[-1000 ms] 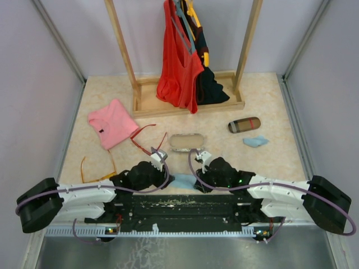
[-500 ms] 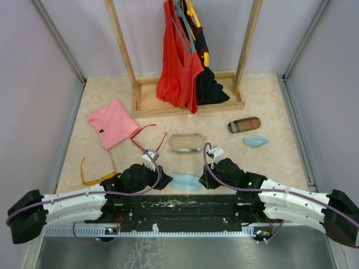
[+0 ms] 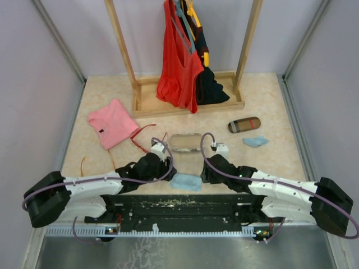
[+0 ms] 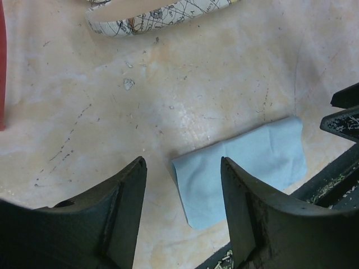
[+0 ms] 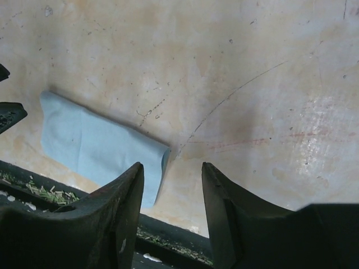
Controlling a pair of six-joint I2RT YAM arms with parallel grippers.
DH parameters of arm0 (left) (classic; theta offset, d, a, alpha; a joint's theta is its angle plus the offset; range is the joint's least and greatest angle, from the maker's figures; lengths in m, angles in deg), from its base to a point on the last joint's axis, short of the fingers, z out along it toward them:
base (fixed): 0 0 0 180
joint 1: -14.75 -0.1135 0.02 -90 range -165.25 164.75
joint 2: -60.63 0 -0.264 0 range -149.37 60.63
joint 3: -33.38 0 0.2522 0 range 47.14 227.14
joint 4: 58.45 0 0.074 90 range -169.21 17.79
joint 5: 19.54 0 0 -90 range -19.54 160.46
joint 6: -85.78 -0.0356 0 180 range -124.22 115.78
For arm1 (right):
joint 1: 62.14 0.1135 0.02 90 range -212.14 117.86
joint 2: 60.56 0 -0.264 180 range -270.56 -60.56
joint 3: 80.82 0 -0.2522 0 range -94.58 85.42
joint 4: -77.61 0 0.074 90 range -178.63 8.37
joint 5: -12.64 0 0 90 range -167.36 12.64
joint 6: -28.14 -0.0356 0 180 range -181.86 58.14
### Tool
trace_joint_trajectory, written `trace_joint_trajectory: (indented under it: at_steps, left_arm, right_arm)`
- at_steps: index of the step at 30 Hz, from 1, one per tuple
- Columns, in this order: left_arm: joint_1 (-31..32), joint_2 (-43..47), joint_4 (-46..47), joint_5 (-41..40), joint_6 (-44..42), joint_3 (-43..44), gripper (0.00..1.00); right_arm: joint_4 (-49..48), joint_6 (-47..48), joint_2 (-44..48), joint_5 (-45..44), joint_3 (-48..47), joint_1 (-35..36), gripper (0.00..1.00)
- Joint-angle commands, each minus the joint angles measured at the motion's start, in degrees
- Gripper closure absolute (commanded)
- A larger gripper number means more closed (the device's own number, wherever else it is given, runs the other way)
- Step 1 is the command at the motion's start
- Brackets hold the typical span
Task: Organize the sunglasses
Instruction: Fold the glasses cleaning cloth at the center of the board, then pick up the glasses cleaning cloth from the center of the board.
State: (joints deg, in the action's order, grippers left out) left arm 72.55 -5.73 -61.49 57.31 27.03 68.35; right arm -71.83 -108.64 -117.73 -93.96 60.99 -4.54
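Red and thin-framed, the sunglasses (image 3: 137, 133) lie flat on the table (image 3: 269, 162) just beyond the left arm. They sit between the pink shirt (image 3: 112, 122) and the open case (image 3: 187, 142). The case lies with its open side up, midway between the two arms, likely so the glasses can go straight in from either side.

The left jaws are spread and hold nothing. The wrist view shows them low over the table, with a folded blue cloth (image 4: 258, 151) by one tip and the case rim (image 4: 157, 11) further ahead. The right jaws are also spread and empty, above the same cloth (image 5: 95, 145) from the other side.

The cloth sits close to the arm bases, within easy reach of both, perhaps for wiping or packing. A brown closed case (image 3: 244, 124) and a second blue cloth (image 3: 255, 141) lie well off to the right.

The glasses look untouched. The left arm is nearer them, so it seems the natural one to pick them up.
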Motion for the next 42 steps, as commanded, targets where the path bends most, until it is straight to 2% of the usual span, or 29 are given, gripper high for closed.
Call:
trace_joint_trajectory:
  at_steps: [1,11,26,42]
  left_arm:
    - [-1.31,-3.39,0.48,2.46,0.9,3.28,0.38]
    - [-1.46,-6.56,-0.19,4.8,1.38,3.28,0.38]
    - [-1.55,-10.17,-0.28,8.04,1.7,4.59,0.42]
    - [-1.55,-11.86,0.57,9.59,2.16,3.67,0.49]
  right_arm:
    - [-3.18,-4.35,-0.18,-1.09,-1.78,-0.19,0.53]
    - [-4.63,-8.05,-2.09,4.88,0.07,-4.17,0.54]
    - [-4.99,-10.18,-6.53,9.25,0.04,-5.08,0.55]
    - [-10.68,-12.84,-9.63,12.31,2.41,-7.26,0.66]
